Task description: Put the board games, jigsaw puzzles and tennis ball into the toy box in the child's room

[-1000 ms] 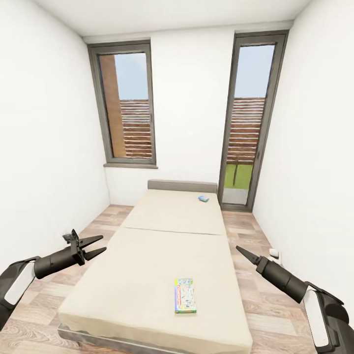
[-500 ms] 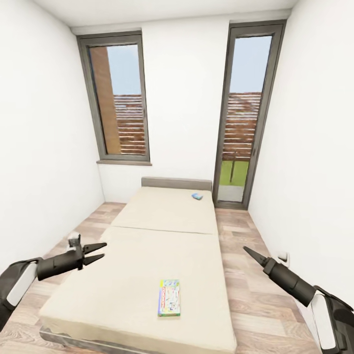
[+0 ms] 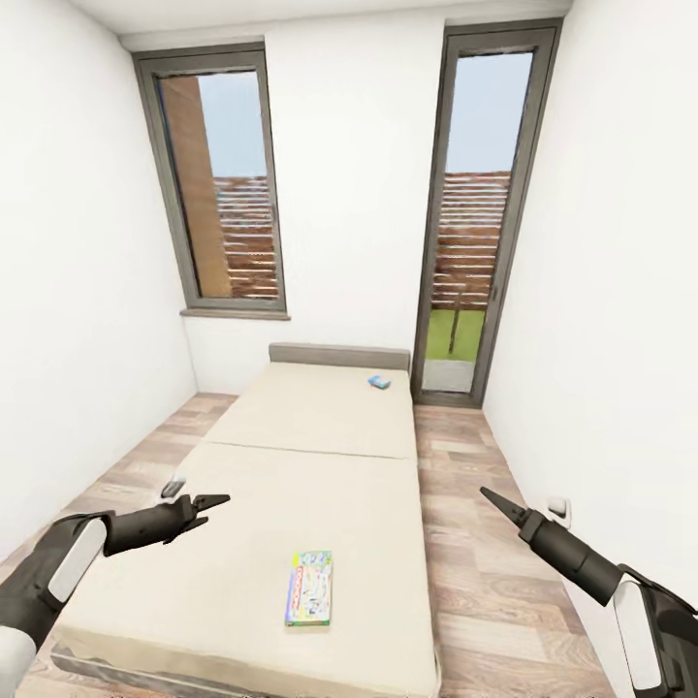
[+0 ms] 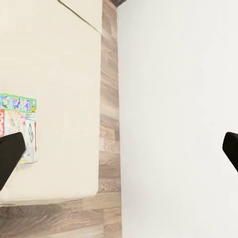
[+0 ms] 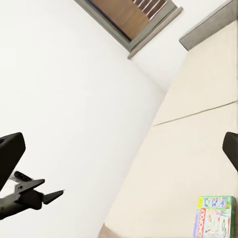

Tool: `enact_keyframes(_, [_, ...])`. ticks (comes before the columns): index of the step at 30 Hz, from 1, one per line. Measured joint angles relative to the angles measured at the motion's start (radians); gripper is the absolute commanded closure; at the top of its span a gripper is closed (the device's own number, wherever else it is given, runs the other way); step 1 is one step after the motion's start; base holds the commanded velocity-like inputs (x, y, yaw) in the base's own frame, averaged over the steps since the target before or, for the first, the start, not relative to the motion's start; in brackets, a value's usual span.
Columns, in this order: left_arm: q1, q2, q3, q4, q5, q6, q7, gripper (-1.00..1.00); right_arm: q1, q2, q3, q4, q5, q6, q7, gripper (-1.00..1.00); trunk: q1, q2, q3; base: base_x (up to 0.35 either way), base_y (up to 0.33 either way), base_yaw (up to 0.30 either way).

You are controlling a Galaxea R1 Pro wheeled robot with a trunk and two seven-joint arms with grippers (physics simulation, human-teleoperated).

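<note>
Here, both empty, parted grippers, left [image 3: 208, 504] and right [image 3: 488, 497], flank the bed [image 3: 242, 601]; the multicolour board game [image 3: 309, 587] on its near end likely awaits grasping.

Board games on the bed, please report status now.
Left gripper open, right gripper open, both empty. Multicolour board game flat on near bed panel; small blue one near headboard. Nothing on the games.

grey-framed window [image 3: 221, 184], far wall, left; tall grey-framed glazed door [image 3: 473, 208], far wall, right; white camera mount [image 3: 557, 507], on right gripper's wrist.
</note>
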Motion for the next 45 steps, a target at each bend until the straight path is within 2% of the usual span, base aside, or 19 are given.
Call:
enact_keyframes(4, [-0.001,-0.041,-0.001,0.000,-0.001,-0.029,0.126,-1.00,0.001,0.000,0.000,0.017,0.002,0.000,0.000,-1.00,0.000,0.000,-0.006,0.003,-0.178,0.000])
enact_keyframes(6, [-0.001,-0.071,-0.001,0.000,-0.001,-0.038,0.220,-1.00,0.001,0.000,0.000,0.027,0.003,-0.001,-0.001,-1.00,0.000,0.001,-0.009,0.001,-0.177,0.000])
enact_keyframes(7, [-0.002,-0.079,-0.002,0.000,-0.001,-0.042,0.244,-1.00,0.001,0.000,0.000,0.028,0.003,-0.002,-0.001,-1.00,0.000,0.001,-0.011,0.001,-0.177,0.000])
enact_keyframes(9, [-0.003,-0.110,-0.003,0.000,0.000,-0.067,0.345,-1.00,0.002,0.000,0.000,0.032,0.003,-0.002,-0.001,-1.00,0.000,0.001,-0.014,0.000,-0.177,0.000])
enact_keyframes(10, [-0.003,-0.119,-0.003,0.000,0.000,-0.076,0.372,-1.00,0.002,0.000,0.000,0.033,0.003,-0.002,-0.001,-1.00,0.000,0.001,-0.015,0.000,-0.177,0.000])
enact_keyframes(12, [-0.003,-0.151,-0.005,0.001,-0.005,-0.110,0.481,-1.00,0.002,0.001,0.000,0.037,0.004,-0.002,-0.001,-1.00,0.000,0.001,-0.018,0.000,-0.177,0.000])
enact_keyframes(14, [-0.003,-0.185,-0.006,0.001,-0.026,-0.142,0.595,-1.00,0.002,0.001,0.000,0.040,0.005,-0.002,-0.001,-1.00,0.000,0.002,-0.021,0.000,-0.177,0.000])
enact_keyframes(16, [-0.003,-0.205,-0.006,0.001,-0.047,-0.157,0.647,-1.00,0.002,0.001,0.000,0.041,0.005,-0.002,-0.001,-1.00,0.000,0.002,-0.024,0.000,-0.168,0.000])
enact_keyframes(19, [-0.003,-0.258,-0.004,0.001,-0.127,-0.181,0.740,-1.00,0.002,0.002,0.001,0.042,0.005,-0.012,-0.001,-1.00,0.000,0.002,-0.029,0.000,-0.096,0.000])
enact_keyframes(21, [-0.003,-0.271,-0.003,0.002,-0.152,-0.185,0.758,-1.00,0.002,0.002,0.001,0.043,0.004,-0.023,-0.001,-1.00,0.000,0.002,-0.033,0.000,-0.040,0.000])
enact_keyframes(25, [-0.003,-0.281,-0.002,0.002,-0.173,-0.189,0.771,-1.00,0.002,0.001,0.001,0.043,0.004,-0.033,-0.001,-1.00,0.000,0.002,-0.039,0.000,-0.015,0.000])
enact_keyframes(45, [-0.004,-0.281,-0.003,0.002,-0.181,-0.189,0.775,-1.00,0.002,-0.001,0.000,0.043,0.002,-0.036,0.001,-1.00,0.000,0.001,-0.072,0.013,-0.001,0.000])
